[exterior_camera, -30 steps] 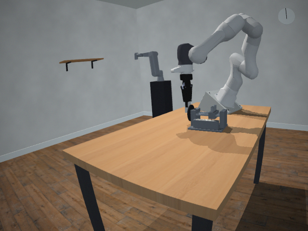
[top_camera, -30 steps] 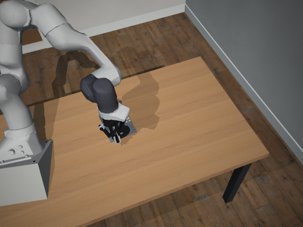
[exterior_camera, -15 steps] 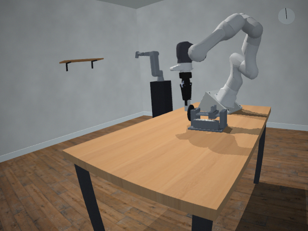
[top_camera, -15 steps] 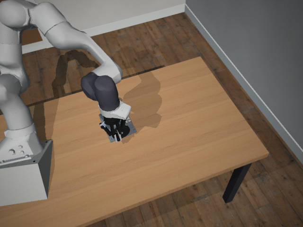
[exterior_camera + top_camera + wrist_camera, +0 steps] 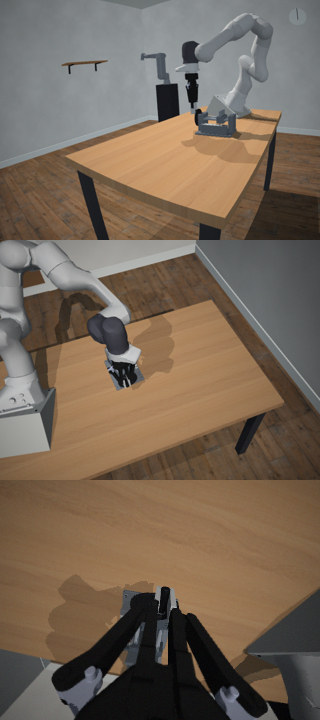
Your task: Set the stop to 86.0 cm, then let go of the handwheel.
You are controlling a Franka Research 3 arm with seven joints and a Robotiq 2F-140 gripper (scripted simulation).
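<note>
A small grey stop fixture stands on the wooden table, on a grey base plate. It has a screw rail, a sliding stop block and a black handwheel at its left end. My gripper hangs straight down over that end and is shut on the handwheel's handle. In the wrist view the fingertips pinch a small dark part above the fixture. In the top view the gripper covers most of the fixture. No scale reading is legible.
The robot's grey base block stands on the table's left end. A second small arm on a black pedestal stands behind the table. A wall shelf hangs far left.
</note>
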